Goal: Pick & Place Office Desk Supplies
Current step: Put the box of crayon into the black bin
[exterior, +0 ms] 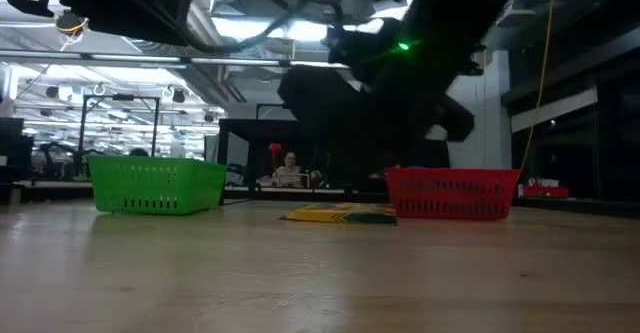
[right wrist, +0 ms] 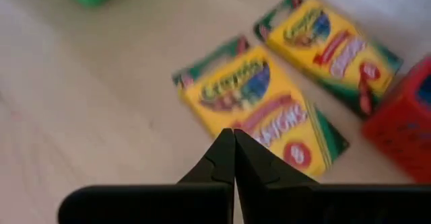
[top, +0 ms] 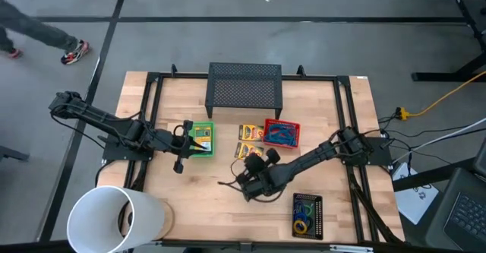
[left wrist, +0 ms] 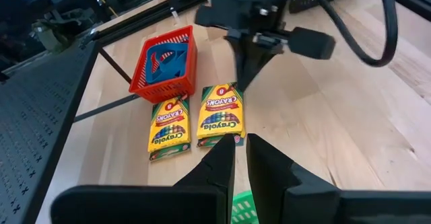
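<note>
I have the right gripper (right wrist: 234,138) clenched and empty, hanging just above the nearer Crayola crayon box (right wrist: 261,109), so I judge this as the approach to picking that box. The second crayon box (right wrist: 330,46) lies just beyond it, both flat on the counter (top: 205,192), side by side and, as far as I can tell, not quite touching. Next I would need to spread the fingers, square them across the box's narrow sides and come down; a flat box on wood gives little edge to catch, so it may slide.

The left gripper (left wrist: 240,150) waits over the green mesh tray (top: 202,140), its fingers released a little and holding nothing, pointed toward the same two boxes.

The red mesh tray (left wrist: 166,61), just past the far box from my right gripper, holds the blue cord bundle (left wrist: 170,54). The green tray seems to hold something yellow, which I cannot identify. The black mesh tray (top: 308,214), behind the right gripper near the counter's edge, holds the rubber-band rings (top: 304,216) in blue, yellow and green.
</note>
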